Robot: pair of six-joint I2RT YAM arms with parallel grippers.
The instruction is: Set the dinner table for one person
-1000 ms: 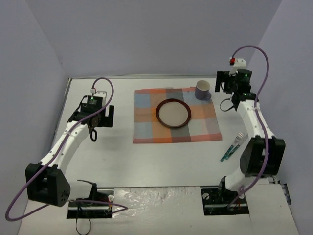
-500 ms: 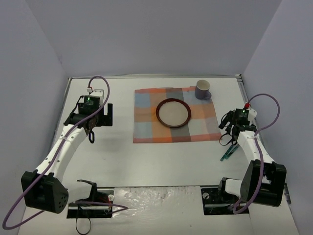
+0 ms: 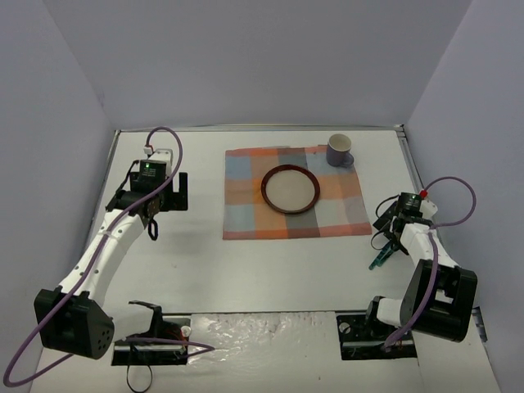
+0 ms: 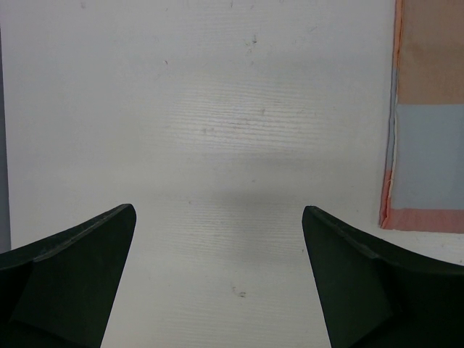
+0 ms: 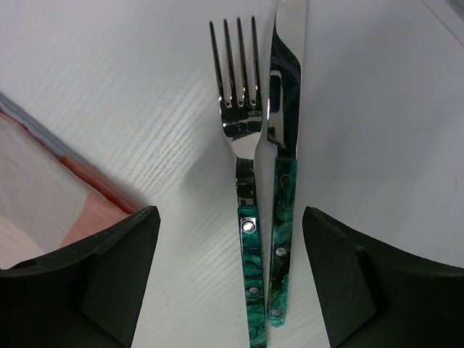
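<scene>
Two pieces found flat on the bench (image 3: 270,270), just right of the mat (image 3: 246,213): fork (image 5: 243,167) and knife (image 5: 285,145), touching, long axes parallel. Lay straight ahead of the right tool (image 5: 230,214), handles nearest, tines pointing away, centred between its wide-spread fingers. Judged right arm far nearer; left tool (image 4: 217,210), open wider, hung over bare bench, holding nothing.

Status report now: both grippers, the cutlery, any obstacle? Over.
Left gripper open, empty, over dinner table. Right gripper open above fork and knife, lying side by side, not gripped. No obstacle seen near them.
</scene>
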